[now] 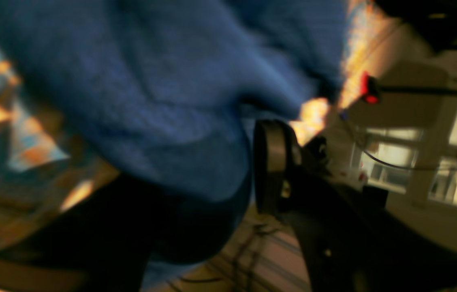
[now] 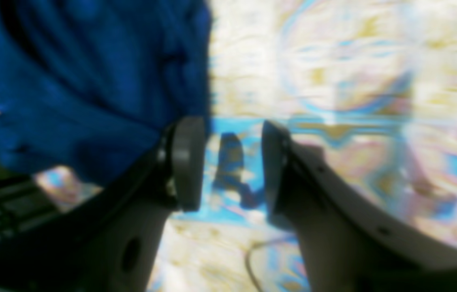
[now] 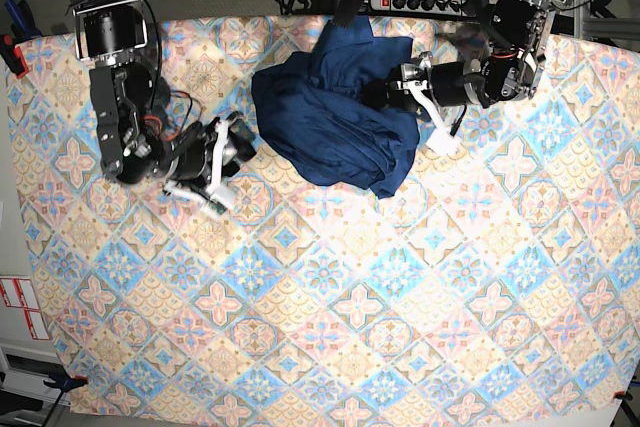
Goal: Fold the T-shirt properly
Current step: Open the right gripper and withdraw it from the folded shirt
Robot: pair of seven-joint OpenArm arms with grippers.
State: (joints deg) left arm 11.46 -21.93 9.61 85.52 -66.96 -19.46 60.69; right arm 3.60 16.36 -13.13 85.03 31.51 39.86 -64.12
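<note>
Lying bunched: one T-shirt [image 3: 335,117] between two arms.

Wide open run across the whole lower half of the base view, bare patterned surface [image 3: 330,327] with nothing standing on it. Up top centre, the crumpled T-shirt [image 3: 335,112] blocks the way, heaped between both arms. The left tool [image 3: 432,107] sits against its right edge, the right tool [image 3: 222,169] just off its left edge.
</note>
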